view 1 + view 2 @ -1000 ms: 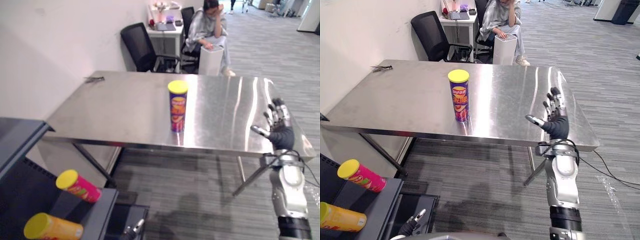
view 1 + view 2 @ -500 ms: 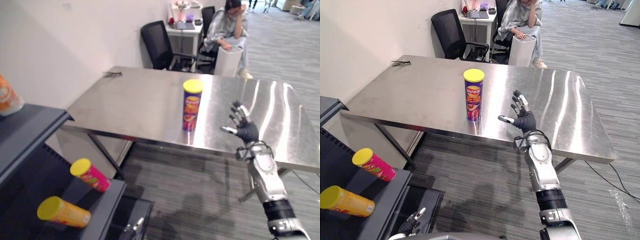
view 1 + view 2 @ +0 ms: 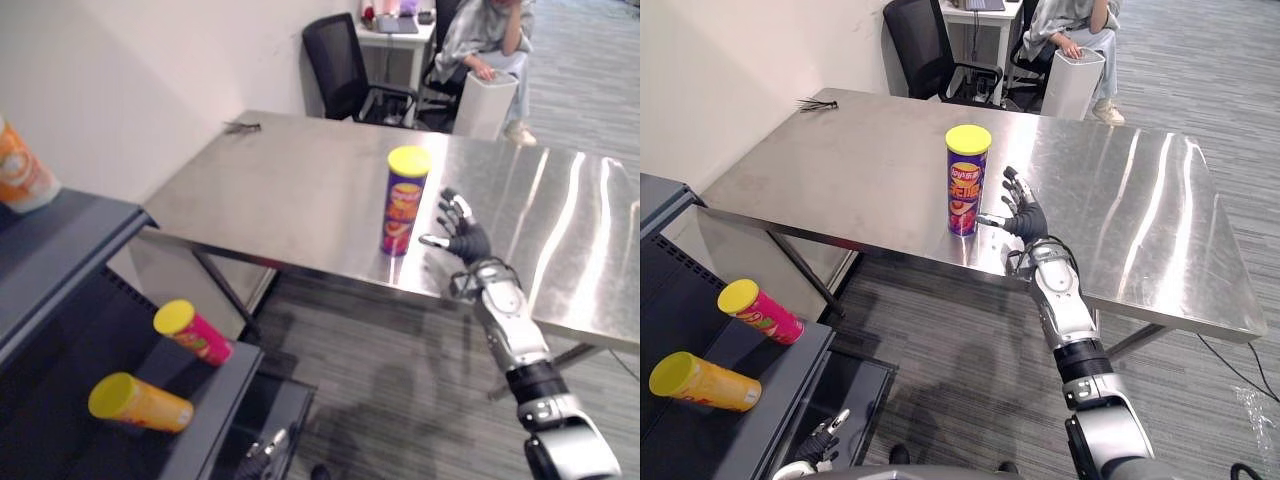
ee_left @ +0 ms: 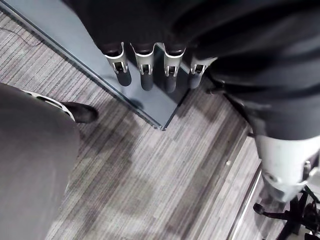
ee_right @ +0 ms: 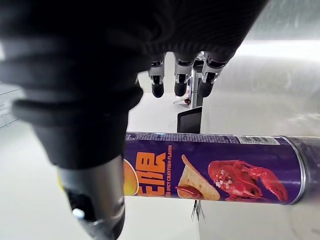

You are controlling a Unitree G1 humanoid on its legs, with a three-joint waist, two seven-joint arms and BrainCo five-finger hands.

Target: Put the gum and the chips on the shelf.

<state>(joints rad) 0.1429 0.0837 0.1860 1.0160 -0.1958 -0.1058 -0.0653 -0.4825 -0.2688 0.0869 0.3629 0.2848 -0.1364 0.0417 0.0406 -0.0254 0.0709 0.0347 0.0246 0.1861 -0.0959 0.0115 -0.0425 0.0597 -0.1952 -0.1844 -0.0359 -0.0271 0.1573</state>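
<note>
1 second brought the wide-spread right hand (image 3: 1024, 216) close to 3 o'clock of the purple chips can (image 3: 966, 185). Grasp seems next; left hand (image 4: 145, 70) hangs straight-fingered.

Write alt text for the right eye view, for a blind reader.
Open right hand beside an upright purple chips can, yellow-lidded, on a steel table. A pink can and an orange can stand on a dark shelf, lower left.
</note>
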